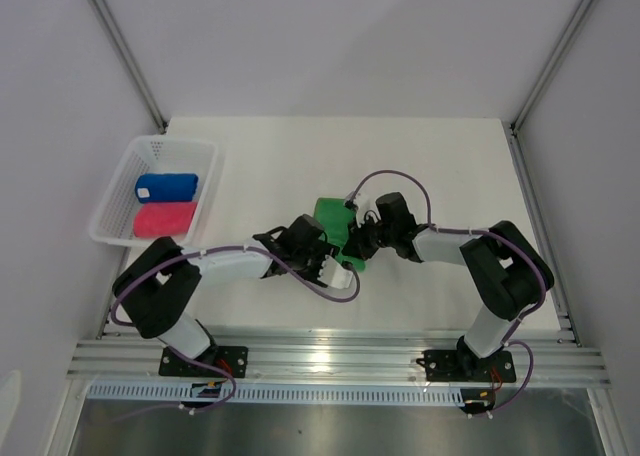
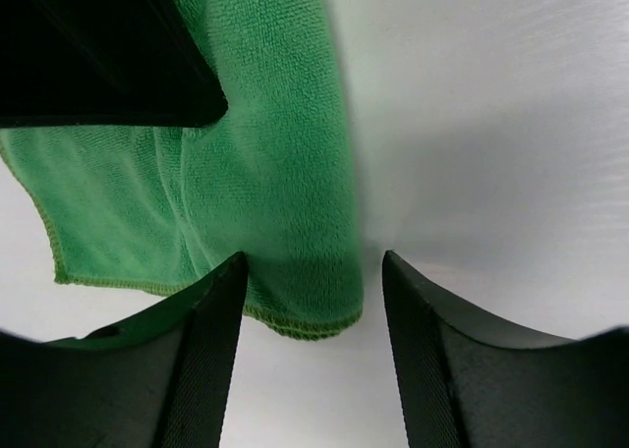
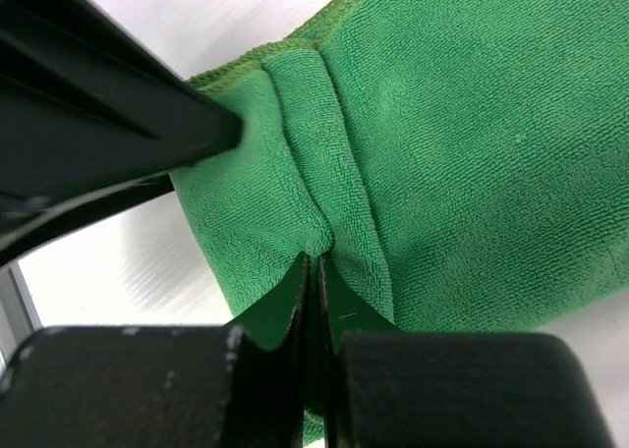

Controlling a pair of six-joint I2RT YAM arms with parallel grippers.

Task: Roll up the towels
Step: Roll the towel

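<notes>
Roll just starting, I judge: bright green microfibre cloth lies centred on the white table, a fold pinched by the right gripper, left gripper spread astride its hem; next, left should close, then both turn the edge over.

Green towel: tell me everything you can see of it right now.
The green towel is soft, fuzzy microfibre with a stitched hem, lying crumpled and partly folded on the white table near its middle, not yet rolled. The right hand is shut on a raised fold near one edge. The left hand is open, straddling a hemmed corner; whether it touches the cloth is unclear.
</notes>
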